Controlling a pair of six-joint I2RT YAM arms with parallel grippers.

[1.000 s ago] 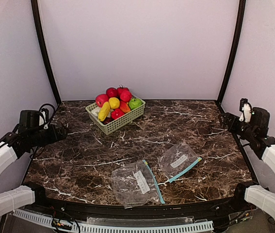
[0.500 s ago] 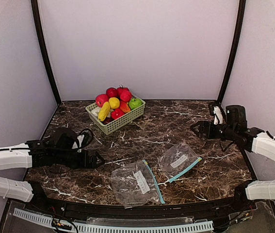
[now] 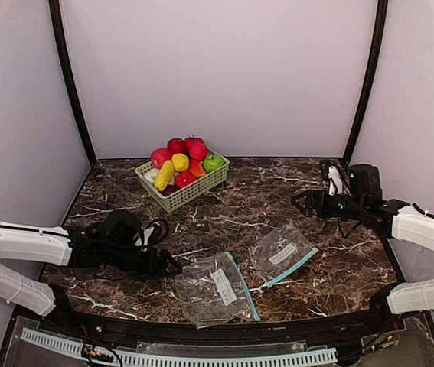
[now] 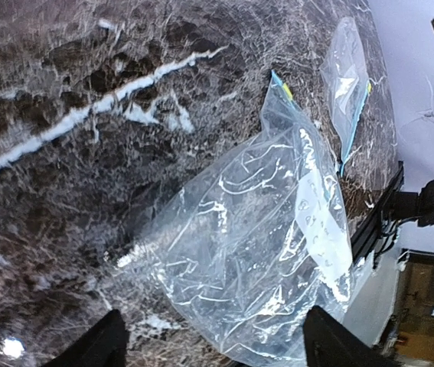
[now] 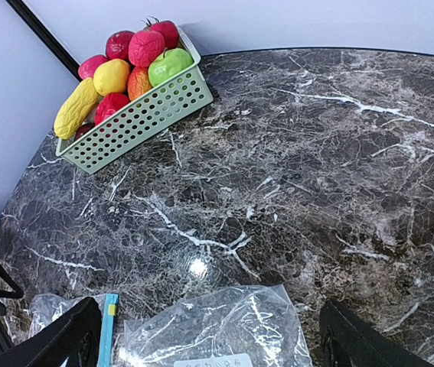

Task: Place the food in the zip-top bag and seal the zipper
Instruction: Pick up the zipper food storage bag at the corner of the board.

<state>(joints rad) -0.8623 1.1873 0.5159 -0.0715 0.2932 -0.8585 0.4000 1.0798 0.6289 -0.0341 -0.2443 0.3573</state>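
Spread wide, the left gripper (image 3: 168, 265) hovers beside the lower-centre bag (image 3: 213, 289) (food (image 3: 180, 161) untouched, upper left), likely pinching its edge next.

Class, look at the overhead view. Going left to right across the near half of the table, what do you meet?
left gripper → larger zip-top bag → smaller zip-top bag

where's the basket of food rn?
Top view: basket of food sits far left-of-centre on the table, by the back wall; left bag and right bag lie nearer the front edge.
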